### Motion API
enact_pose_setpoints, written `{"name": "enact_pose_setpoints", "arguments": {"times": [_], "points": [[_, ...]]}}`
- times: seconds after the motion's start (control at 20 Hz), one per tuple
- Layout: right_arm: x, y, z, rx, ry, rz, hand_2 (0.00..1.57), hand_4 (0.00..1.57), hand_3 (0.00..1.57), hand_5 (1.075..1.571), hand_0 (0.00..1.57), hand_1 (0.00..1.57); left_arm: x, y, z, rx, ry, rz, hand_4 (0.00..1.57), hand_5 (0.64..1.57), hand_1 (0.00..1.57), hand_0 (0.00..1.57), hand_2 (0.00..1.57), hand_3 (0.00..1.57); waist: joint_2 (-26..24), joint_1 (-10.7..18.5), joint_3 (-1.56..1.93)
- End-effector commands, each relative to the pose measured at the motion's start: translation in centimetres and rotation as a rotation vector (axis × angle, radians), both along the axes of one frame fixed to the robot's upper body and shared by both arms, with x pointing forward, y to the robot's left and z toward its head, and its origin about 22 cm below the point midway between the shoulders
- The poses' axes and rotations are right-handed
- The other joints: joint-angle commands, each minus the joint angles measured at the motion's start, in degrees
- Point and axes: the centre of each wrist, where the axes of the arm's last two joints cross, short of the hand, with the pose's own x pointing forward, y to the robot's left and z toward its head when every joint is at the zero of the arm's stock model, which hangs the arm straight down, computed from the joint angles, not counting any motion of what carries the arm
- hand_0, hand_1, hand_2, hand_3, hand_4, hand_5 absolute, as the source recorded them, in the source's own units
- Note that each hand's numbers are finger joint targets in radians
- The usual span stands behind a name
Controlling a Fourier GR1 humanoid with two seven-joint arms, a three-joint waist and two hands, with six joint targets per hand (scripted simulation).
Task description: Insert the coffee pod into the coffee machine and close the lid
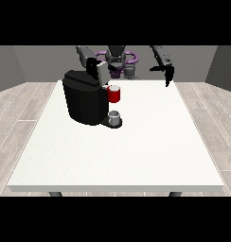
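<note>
- The coffee machine [84,98] is seen as a black block at about ten o'clock from the middle of the white table [136,156], close to the far edge.
- A red thing at the machine [114,94] is seen on its side towards three o'clock, and below it a small grey thing [115,116] rests on the machine's base; whether this is the pod cannot be told.
- The hand at the view's left [94,66] is held just above the machine's top, at twelve o'clock from it; whether it is clenched or released cannot be told.
- The hand at the view's right [169,75] hangs over the far edge with fingers pointed down and relaxed, and nothing is held in it.
- By judgement the task is well along, but a closed lid cannot be confirmed.
- Wide bare table is left from three to nine o'clock; the machine's far side lies near the table edge, so little room is left there.
</note>
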Motion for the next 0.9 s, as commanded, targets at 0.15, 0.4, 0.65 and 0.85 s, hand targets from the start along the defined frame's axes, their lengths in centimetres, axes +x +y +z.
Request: {"name": "enact_pose_setpoints", "arguments": {"times": [0.15, 0.4, 0.65, 0.85], "points": [[0.6, 1.7, -0.2, -0.075, 0.005, 0.056, 0.00, 0.36, 0.00, 1.571, 0.00, 0.00, -0.2, 0.9, -0.2, -0.011, -0.014, -0.020, 0.39, 1.571, 0.00, 0.00, 0.00, 0.00, 1.93, 1.91, 0.30], [1.0, 3.7, 1.7, -0.110, 0.030, 0.035, 0.00, 0.41, 0.00, 1.571, 0.00, 0.00, 0.7, 2.1, 0.5, -0.006, 0.016, -0.004, 0.37, 1.571, 0.00, 0.00, 0.00, 0.00, 0.90, 2.23, 0.30], [0.6, 8.9, 3.9, -0.150, -0.047, 0.079, 0.00, 0.37, 0.00, 1.571, 0.00, 0.00, 0.9, 1.1, -1.2, -0.023, 0.010, -0.027, 0.40, 1.571, 0.00, 0.00, 0.00, 0.00, 2.03, 1.59, 0.28], [1.9, 9.0, 6.4, -0.178, -0.076, 0.101, 0.00, 0.38, 0.00, 1.571, 0.00, 0.00, 1.5, 1.0, -0.1, -0.022, -0.002, -0.033, 0.34, 1.571, 0.00, 0.00, 0.00, 0.00, 1.28, 3.28, 0.30]]}}
